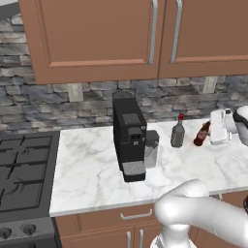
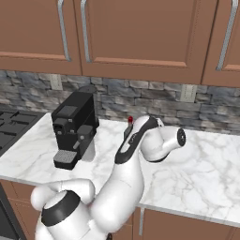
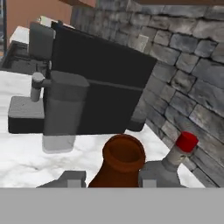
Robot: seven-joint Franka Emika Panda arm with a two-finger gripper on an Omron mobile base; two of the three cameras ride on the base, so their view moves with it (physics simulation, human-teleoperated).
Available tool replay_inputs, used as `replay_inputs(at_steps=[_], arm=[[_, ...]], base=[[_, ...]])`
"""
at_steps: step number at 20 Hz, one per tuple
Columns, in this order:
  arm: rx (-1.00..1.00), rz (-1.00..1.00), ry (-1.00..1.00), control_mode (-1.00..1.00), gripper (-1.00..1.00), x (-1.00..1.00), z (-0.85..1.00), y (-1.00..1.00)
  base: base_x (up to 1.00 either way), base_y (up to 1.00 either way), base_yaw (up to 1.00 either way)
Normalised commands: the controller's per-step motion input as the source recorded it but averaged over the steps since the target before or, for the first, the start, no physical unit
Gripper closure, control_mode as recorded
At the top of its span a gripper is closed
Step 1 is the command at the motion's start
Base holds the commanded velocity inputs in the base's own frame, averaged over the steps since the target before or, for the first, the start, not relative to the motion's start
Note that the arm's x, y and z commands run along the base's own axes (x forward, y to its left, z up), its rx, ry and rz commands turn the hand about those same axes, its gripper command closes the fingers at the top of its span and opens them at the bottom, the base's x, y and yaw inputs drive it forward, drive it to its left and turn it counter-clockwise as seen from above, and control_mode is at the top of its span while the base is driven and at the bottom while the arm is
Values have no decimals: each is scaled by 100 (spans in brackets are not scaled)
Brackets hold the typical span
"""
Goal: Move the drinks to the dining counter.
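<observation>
The gripper [image 3: 112,178] is clamped on the slim dark-brown cola bottle [image 3: 117,164], a grey fingertip on each side of its smooth round-mouthed neck; the bottle leans tilted on the veined white marble worktop [image 1: 92,169]. Just beside it stands the squat grey bottle [image 1: 178,133] with a red cap. Beyond that sits the boxy black coffee machine [image 1: 129,137], against the rough grey stone wall [image 1: 43,101].

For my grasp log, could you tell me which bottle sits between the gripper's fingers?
The brown cola bottle, tilted, in the gripper; the red-capped grey bottle stands upright beside it.
</observation>
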Motion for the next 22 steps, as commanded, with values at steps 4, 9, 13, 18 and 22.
replay_inputs(at_steps=[4, 9, 13, 18, 22], arm=[[-8, 7, -26, -100, 100, -77, 61, 3], [-11, 7, -19, -100, 100, -70, 43, 18], [-13, 3, -17, -100, 100, -68, 32, 26], [-15, 0, -16, -100, 100, -55, 25, 35], [-5, 0, -4, 100, 100, -14, 6, 11]], base=[[0, 0, 0], [0, 0, 0], [0, 0, 0], [0, 0, 0], [0, 0, 0]])
